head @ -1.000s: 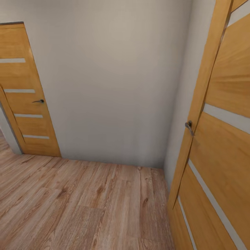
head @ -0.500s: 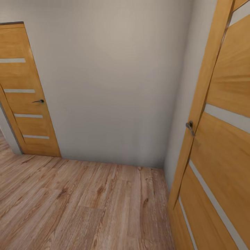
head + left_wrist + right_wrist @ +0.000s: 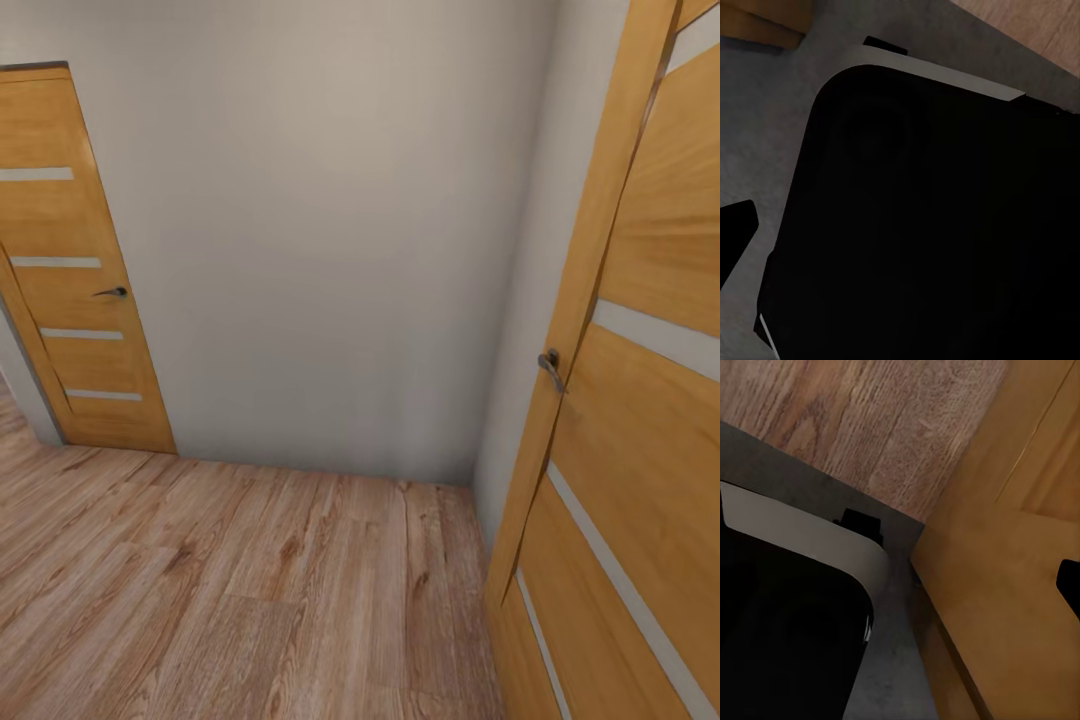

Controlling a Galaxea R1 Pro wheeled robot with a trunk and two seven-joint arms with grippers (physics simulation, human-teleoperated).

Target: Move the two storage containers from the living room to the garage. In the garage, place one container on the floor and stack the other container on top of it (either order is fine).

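One dark fingertip [image 3: 735,229] of the left gripper at the picture's edge, and a like dark tip [image 3: 1069,585] of the right gripper; whether open or clamped, cannot tell for either. Just below both, the robot's black base [image 3: 930,225] with its pale rim, standing on a strip of grey floor [image 3: 889,660]. Beyond that strip, pale wood-plank flooring [image 3: 870,427], with a honey-brown door [image 3: 1020,607] close beside the right gripper. Further ahead in the head view, a bare white wall [image 3: 330,250], a shut door [image 3: 80,300] off to the left, and the near door's handle [image 3: 548,368]. As to the two storage containers, their bearing from either gripper, long axis and nearer arm: cannot tell. Likely in transit, so driving comes before any reach.
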